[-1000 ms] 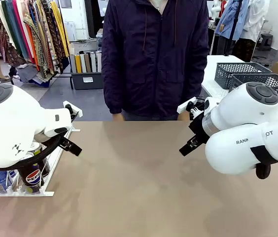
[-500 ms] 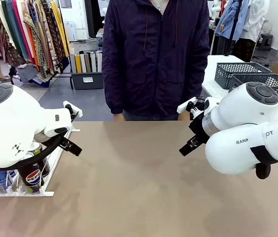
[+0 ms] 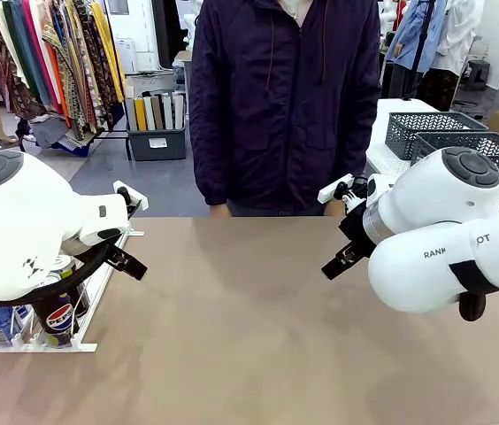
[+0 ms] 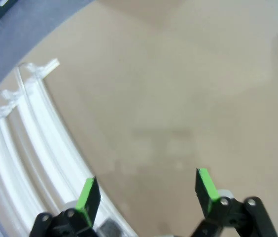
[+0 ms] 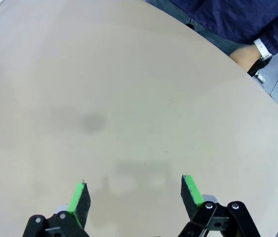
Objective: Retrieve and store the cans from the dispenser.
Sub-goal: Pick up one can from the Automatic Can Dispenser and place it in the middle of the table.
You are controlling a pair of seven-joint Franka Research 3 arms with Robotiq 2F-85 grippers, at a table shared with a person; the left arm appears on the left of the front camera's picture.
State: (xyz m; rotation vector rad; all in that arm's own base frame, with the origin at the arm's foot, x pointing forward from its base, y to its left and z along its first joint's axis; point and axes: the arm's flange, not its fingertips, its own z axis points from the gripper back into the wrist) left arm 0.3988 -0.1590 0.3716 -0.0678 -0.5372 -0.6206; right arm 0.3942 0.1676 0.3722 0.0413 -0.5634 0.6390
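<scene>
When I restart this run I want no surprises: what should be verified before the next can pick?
1. Left gripper open, fingers empty: ok.
2. Right gripper open, fingers empty: ok.
3. Pepsi can standing at the front lip of the dispenser: ok.
4. Count of cans in the dispenser: cannot tell, the left arm hides much of it.
5. Person's hand off the tabletop, beyond its far edge: ok.

the left arm hides the tops of the cans in the dispenser, so their number cannot be told. the dispenser's rails are blurred in the left wrist view and run off its bottom edge. the person's hand is partly hidden behind the table.
</scene>
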